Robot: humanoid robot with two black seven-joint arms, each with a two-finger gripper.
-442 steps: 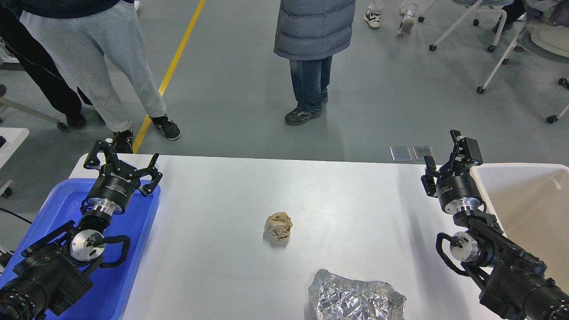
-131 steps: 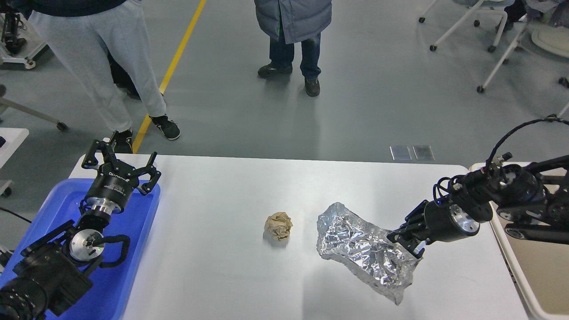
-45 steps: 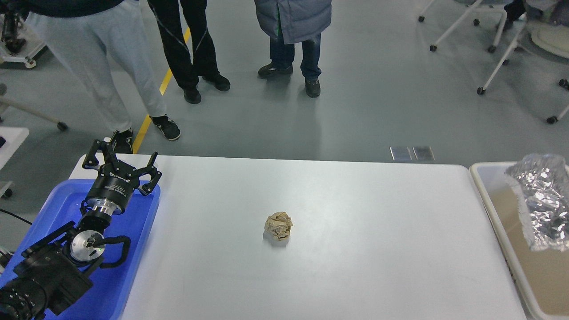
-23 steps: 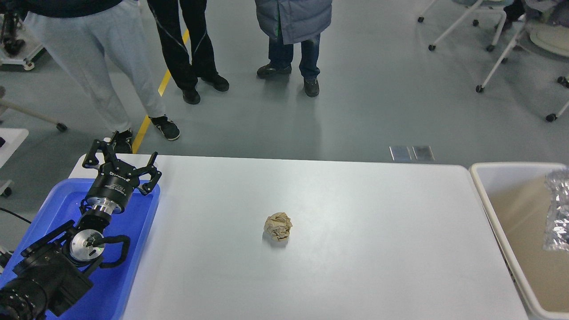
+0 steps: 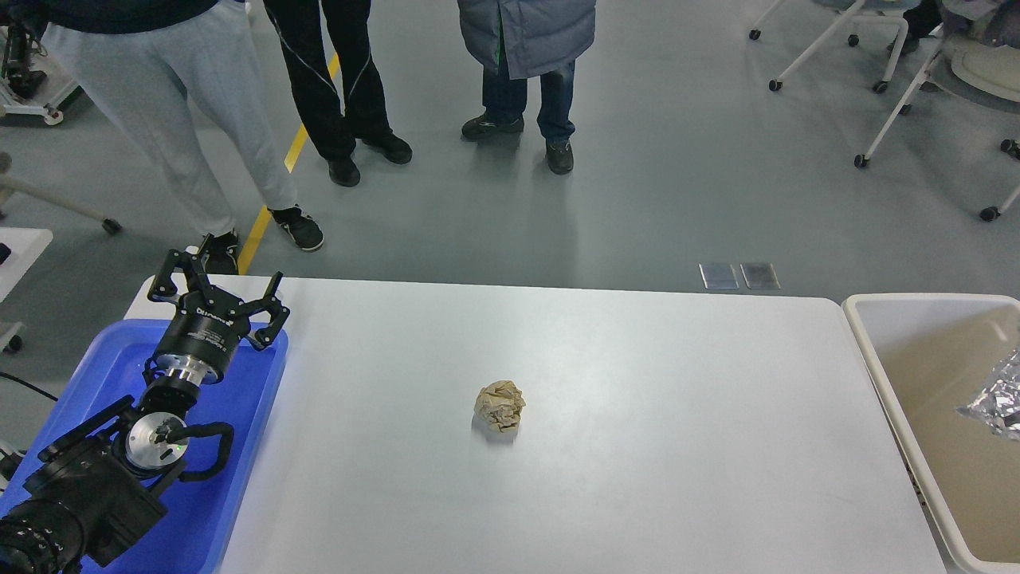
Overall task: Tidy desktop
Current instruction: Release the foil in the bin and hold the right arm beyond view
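Observation:
The white desktop (image 5: 637, 446) fills the lower middle of the head view. A crumpled brown paper ball (image 5: 500, 406) lies near its middle. A crumpled silver foil sheet (image 5: 996, 397) shows inside the beige bin (image 5: 865, 339) at the right edge, partly cut off by the frame. My left gripper (image 5: 217, 288) is open and empty, held above the far end of the blue tray (image 5: 239, 446), well left of the paper ball. My right arm and gripper are out of view.
Three people stand on the grey floor beyond the table's far edge. Wheeled chair legs (image 5: 868, 151) stand at the back right. A yellow floor line (image 5: 299, 143) runs at the back left.

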